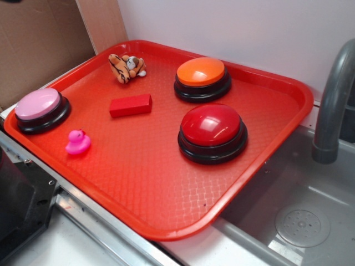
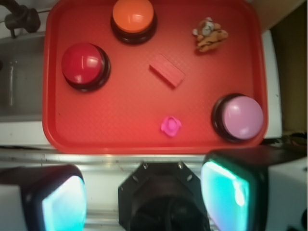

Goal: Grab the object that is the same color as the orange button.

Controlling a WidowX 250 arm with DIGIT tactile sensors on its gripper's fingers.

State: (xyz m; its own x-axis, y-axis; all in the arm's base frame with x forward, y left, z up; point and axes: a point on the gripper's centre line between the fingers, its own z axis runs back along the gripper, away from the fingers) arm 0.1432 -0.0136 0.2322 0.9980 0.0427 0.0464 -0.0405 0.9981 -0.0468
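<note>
Plush tiger (image 1: 127, 67) lies near the far corner of the red tray (image 1: 166, 221), apart from the orange button (image 1: 202, 78) and the red block (image 1: 130, 105). Gripper (image 2: 144, 197), jaws spread wide and empty, hovers off the tray's near edge. Risk: the soft toy slips from a shallow pinch.

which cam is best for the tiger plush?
Exterior. The tiger plush sits close and sharp by the tray's far edge, stripes and face clear. Wrist shows it from above, blurrier, well clear of the open tool.
</note>
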